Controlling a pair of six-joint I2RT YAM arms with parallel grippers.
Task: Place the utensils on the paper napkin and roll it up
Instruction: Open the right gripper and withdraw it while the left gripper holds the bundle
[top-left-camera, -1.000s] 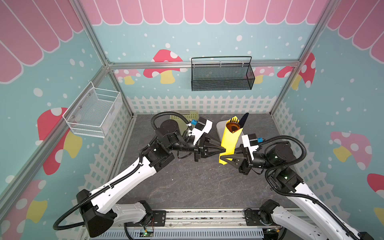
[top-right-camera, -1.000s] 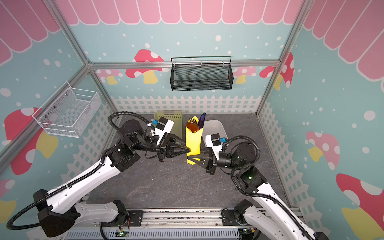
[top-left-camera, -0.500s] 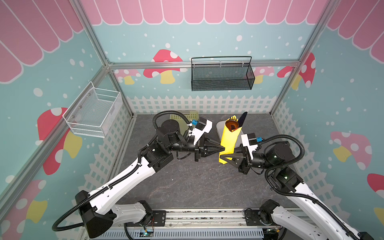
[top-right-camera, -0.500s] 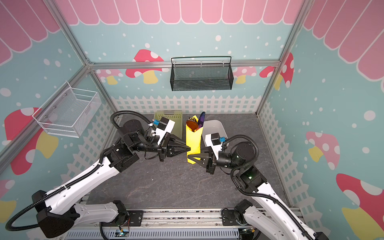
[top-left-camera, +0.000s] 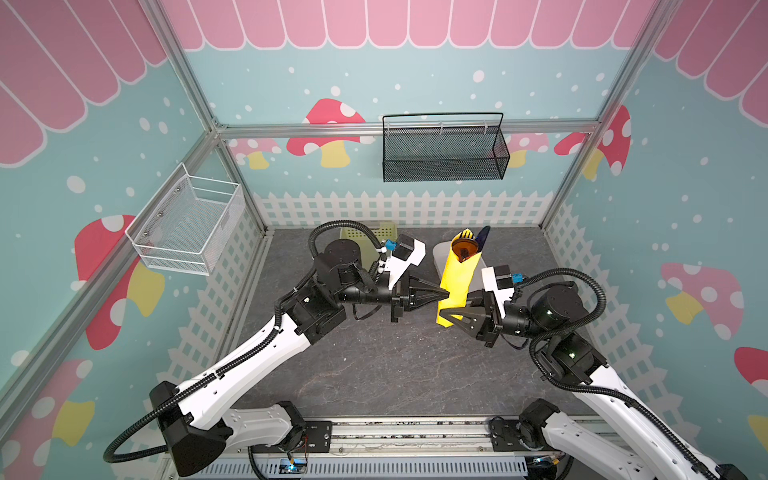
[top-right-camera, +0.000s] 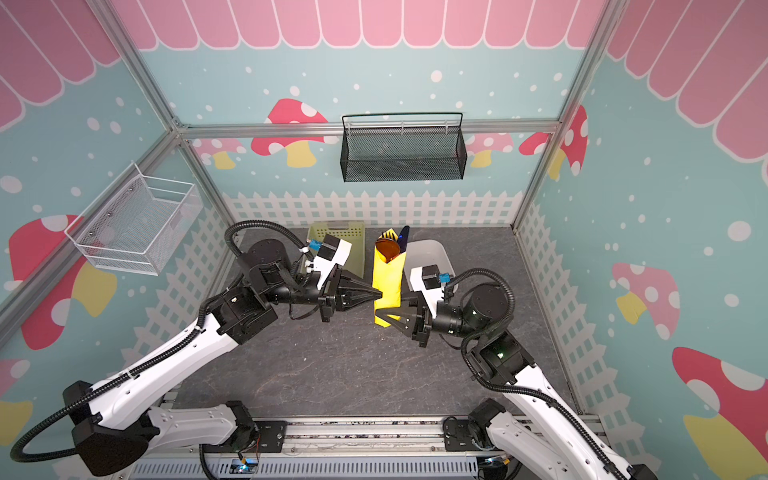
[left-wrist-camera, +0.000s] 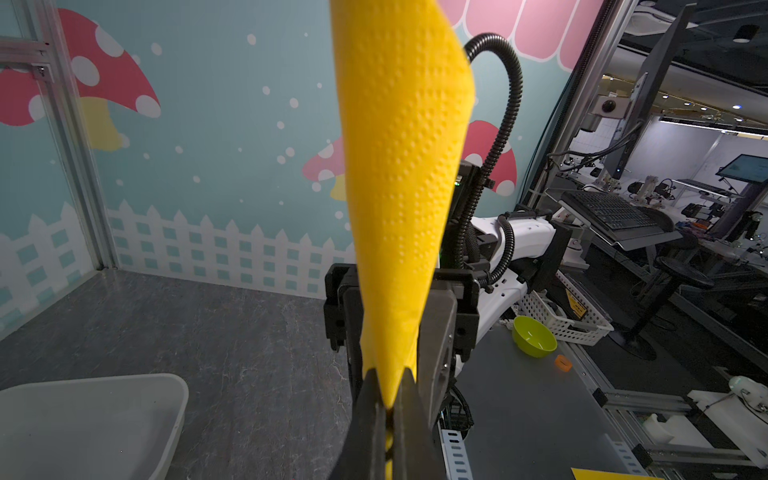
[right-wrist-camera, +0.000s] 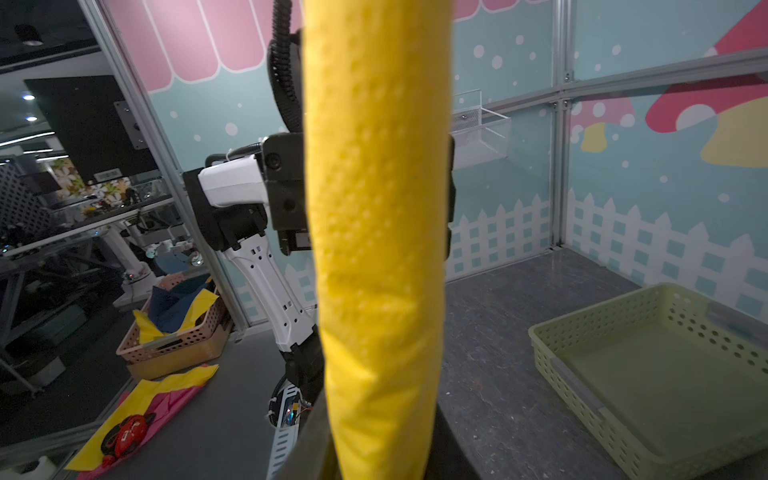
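Observation:
The paper napkin (top-left-camera: 455, 278) (top-right-camera: 386, 278) is a yellow roll held upright above the table between my two grippers. The utensils (top-left-camera: 467, 247) (top-right-camera: 388, 248) stick out of its top, a dark shiny head and a blue-purple piece; their handles are hidden inside. My left gripper (top-left-camera: 445, 295) (left-wrist-camera: 388, 399) is shut on the roll's side edge, pinching the paper between its tips. My right gripper (top-left-camera: 449, 314) (right-wrist-camera: 374, 449) holds the roll near its lower end from the opposite side. There the napkin (right-wrist-camera: 374, 208) fills the gap between the fingers.
A white bin (top-left-camera: 437, 254) (left-wrist-camera: 83, 415) stands just behind the roll. The pale green basket (top-right-camera: 336, 232) (right-wrist-camera: 648, 374) sits at the back, behind the left arm. A black wire basket (top-left-camera: 442, 153) hangs on the back wall and a white one (top-left-camera: 187, 228) on the left wall.
My left gripper's jaws have closed onto the roll's edge. The roll stays upright in about the same place, and the right arm has hardly moved.

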